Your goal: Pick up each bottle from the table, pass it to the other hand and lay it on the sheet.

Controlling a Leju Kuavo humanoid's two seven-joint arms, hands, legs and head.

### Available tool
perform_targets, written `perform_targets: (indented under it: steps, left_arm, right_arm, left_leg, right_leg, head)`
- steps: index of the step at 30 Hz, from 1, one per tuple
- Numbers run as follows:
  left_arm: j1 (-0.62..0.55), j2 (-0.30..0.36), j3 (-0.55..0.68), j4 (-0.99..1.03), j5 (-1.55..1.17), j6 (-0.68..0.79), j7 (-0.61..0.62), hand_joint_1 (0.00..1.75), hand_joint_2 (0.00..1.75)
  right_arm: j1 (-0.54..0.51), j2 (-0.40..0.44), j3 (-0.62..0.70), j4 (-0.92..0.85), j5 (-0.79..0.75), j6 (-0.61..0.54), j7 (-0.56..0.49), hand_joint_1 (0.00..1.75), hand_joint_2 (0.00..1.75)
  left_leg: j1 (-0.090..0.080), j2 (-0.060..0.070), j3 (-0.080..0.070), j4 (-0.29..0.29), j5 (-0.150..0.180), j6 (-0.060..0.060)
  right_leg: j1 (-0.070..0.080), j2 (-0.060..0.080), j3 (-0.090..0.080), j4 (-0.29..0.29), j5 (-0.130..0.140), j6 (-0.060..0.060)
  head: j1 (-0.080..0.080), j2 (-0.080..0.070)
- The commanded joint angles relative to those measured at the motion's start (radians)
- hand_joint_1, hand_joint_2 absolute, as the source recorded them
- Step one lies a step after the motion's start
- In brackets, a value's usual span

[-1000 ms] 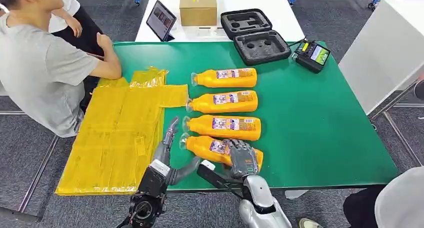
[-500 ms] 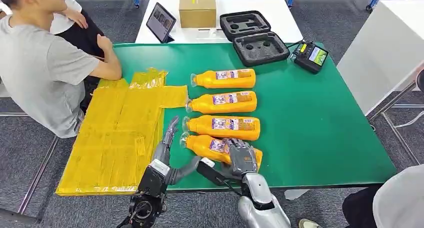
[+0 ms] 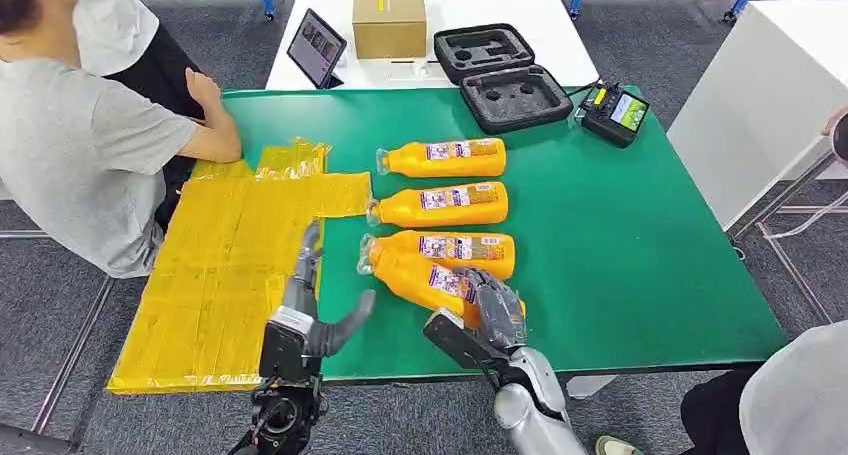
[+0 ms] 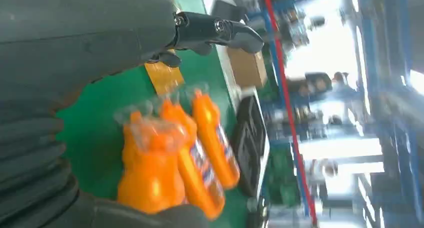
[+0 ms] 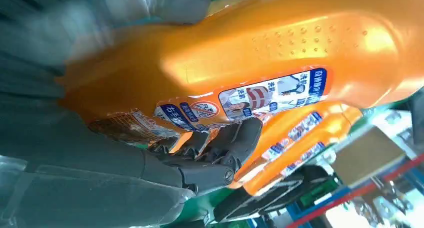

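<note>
While gripped by the right hand (image 3: pixel 492 310), the smooth, probably slippery bottle (image 3: pixel 420 278) should be received mid-body by the open-fingered left hand (image 3: pixel 310 295).

My right hand (image 3: pixel 492 313) covers the base of the bottle (image 3: pixel 425 278) I hold; its labels are hard to read; the wrist views are blurred.

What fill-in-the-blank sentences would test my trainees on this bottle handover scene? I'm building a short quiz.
1. The right hand grips the ____ bottle of the row, counted from the robot.
2. The yellow sheet has ____ bottles on it.
3. The left hand holds ____, its fingers apart.
4. The bottles' caps point toward the ____.

Missing words: nearest; no; nothing; sheet
</note>
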Motion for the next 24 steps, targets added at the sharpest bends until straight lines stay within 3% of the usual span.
perform_targets:
  steps: [1,8,11,12,16,24]
  left_arm:
    - [0.007,-0.039,0.077,0.039,0.051,0.09,0.002,0.0,0.0]
    - [0.007,-0.039,0.077,0.039,0.051,0.09,0.002,0.0,0.0]
    - [-0.007,-0.049,0.084,0.084,0.082,0.093,0.002,0.0,0.0]
    - [-0.04,-0.059,0.031,0.219,0.232,-0.001,0.047,0.0,1.75]
    - [-0.038,-0.05,0.001,0.234,0.259,-0.035,0.068,0.0,1.75]
    - [-0.075,-0.058,-0.045,0.301,0.304,-0.106,0.151,0.0,1.75]
  right_arm:
    - [0.067,0.013,-0.045,0.008,-0.078,-0.075,-0.059,1.75,1.75]
    - [0.067,0.013,-0.045,0.008,-0.078,-0.075,-0.059,1.75,1.75]
    - [0.079,0.016,-0.043,0.01,-0.115,-0.11,-0.108,1.75,1.75]
    - [0.086,0.016,-0.036,0.001,-0.207,-0.176,-0.193,1.75,1.75]
    - [0.095,0.012,-0.026,-0.007,-0.234,-0.194,-0.214,1.75,1.75]
    - [0.064,0.01,0.021,0.041,-0.301,-0.239,-0.249,1.75,1.75]
  left_leg:
    - [0.0,-0.005,-0.005,-0.002,0.002,-0.001]
    - [0.0,-0.005,-0.006,-0.002,0.002,-0.001]
    - [0.001,-0.005,-0.005,-0.002,0.002,-0.001]
    - [0.001,-0.005,-0.005,-0.001,0.001,-0.001]
    - [0.001,-0.007,-0.014,-0.001,0.001,-0.001]
    - [0.0,-0.006,-0.017,-0.001,0.001,-0.001]
  right_leg:
    - [0.0,-0.003,-0.004,-0.001,0.0,-0.001]
    - [0.0,-0.003,-0.005,-0.002,0.0,-0.001]
    - [0.001,-0.003,-0.004,-0.002,0.001,-0.002]
    - [0.002,-0.003,-0.003,-0.001,0.0,-0.002]
    - [0.001,-0.004,-0.012,-0.001,0.0,-0.002]
    - [0.001,-0.003,-0.014,-0.001,0.0,-0.001]
  head:
    - [0.0,0.0]
    - [0.0,0.0]
    - [0.0,0.0]
    - [0.0,0.0]
    - [0.0,0.0]
    - [0.0,0.0]
